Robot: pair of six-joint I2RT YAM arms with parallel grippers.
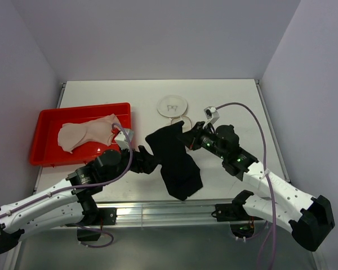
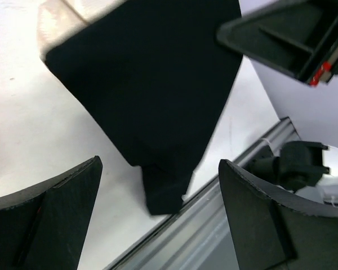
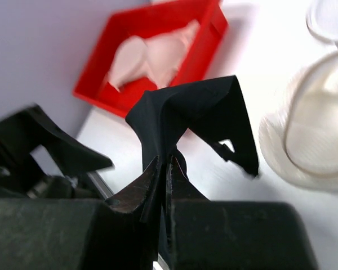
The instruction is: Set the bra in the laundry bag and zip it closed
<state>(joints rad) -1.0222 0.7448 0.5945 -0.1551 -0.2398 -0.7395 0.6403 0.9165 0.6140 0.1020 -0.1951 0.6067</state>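
Note:
The bra [image 1: 177,160] is a black garment hanging in folds over the table's near middle. My right gripper [image 1: 187,139] is shut on its upper edge; in the right wrist view the fingertips [image 3: 165,163] pinch the black fabric [image 3: 186,112]. My left gripper [image 1: 148,160] is open beside the bra's left edge. In the left wrist view its fingers [image 2: 159,163] stand wide apart with the bra [image 2: 152,84] hanging between and beyond them, untouched. The laundry bag [image 1: 173,106], round whitish mesh with a small black mark, lies behind the bra and shows blurred in the right wrist view [image 3: 312,135].
A red tray [image 1: 42,140] at the left holds a pale pink garment [image 1: 87,134]; both show in the right wrist view, tray [image 3: 208,19] and garment [image 3: 152,56]. A metal rail [image 1: 158,208] runs along the table's near edge. Walls enclose the table's sides and back.

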